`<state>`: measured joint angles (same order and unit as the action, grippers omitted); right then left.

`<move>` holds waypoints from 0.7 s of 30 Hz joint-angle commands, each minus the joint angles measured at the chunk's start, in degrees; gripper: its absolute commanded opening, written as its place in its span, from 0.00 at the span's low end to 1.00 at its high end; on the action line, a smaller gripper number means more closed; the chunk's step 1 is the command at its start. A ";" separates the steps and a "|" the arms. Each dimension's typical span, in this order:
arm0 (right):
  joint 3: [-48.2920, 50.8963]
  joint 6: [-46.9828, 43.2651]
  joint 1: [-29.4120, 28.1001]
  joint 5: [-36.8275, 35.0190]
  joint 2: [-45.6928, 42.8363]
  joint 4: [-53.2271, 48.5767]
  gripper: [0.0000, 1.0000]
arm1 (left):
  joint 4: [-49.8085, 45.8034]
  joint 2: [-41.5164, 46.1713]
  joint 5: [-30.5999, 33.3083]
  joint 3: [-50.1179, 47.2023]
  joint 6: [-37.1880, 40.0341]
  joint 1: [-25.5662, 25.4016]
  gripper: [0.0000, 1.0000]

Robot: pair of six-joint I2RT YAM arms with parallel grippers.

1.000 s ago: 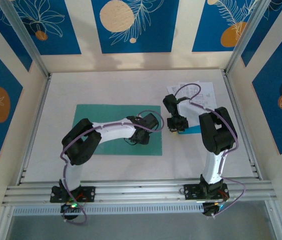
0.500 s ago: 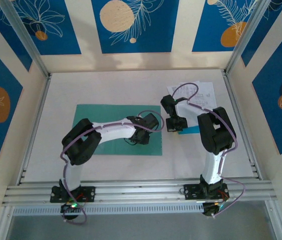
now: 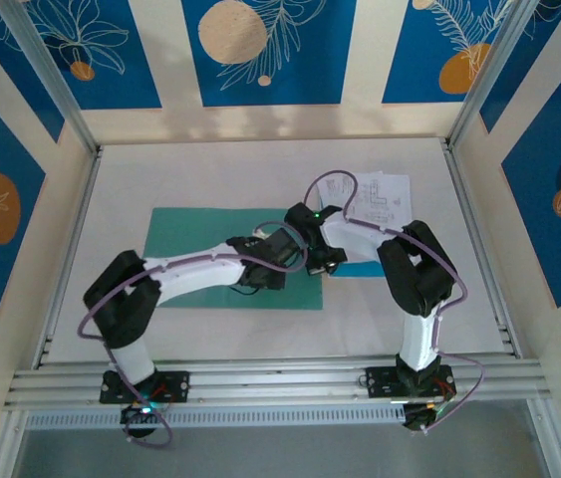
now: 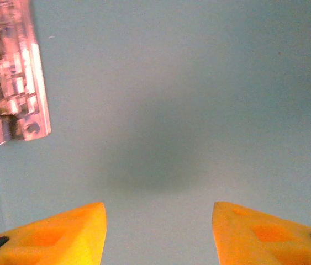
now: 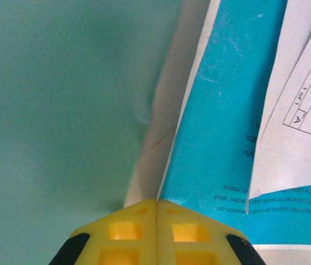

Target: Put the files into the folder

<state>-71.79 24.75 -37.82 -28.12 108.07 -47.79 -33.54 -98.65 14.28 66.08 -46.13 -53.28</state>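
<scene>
Hovering over folder (image 4: 188,99), left claw (image 4: 158,214) apart; right claw (image 5: 156,207) clamped on files (image 5: 227,121) edge beside folder.

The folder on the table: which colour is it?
Plain teal-green, unmarked; the folder shows best in the top external view.

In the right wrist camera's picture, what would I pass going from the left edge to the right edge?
green folder → pale strip of table → blue sheet → white printed sheet
</scene>
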 commanded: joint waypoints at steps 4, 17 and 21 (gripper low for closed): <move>-2.03 5.40 -5.45 0.95 -2.43 -3.72 0.00 | -1.46 8.65 1.81 -10.09 -3.38 6.55 0.47; -8.50 11.70 -16.36 3.41 2.23 -5.47 0.00 | 1.55 11.59 -3.01 -17.73 3.80 21.75 0.26; -11.49 12.93 -19.12 4.14 4.98 -5.91 0.00 | 5.09 7.10 -6.51 -18.20 5.37 21.88 0.18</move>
<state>-81.06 35.07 -55.37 -25.67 110.93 -52.07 -31.42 -88.36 11.73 48.97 -43.20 -31.48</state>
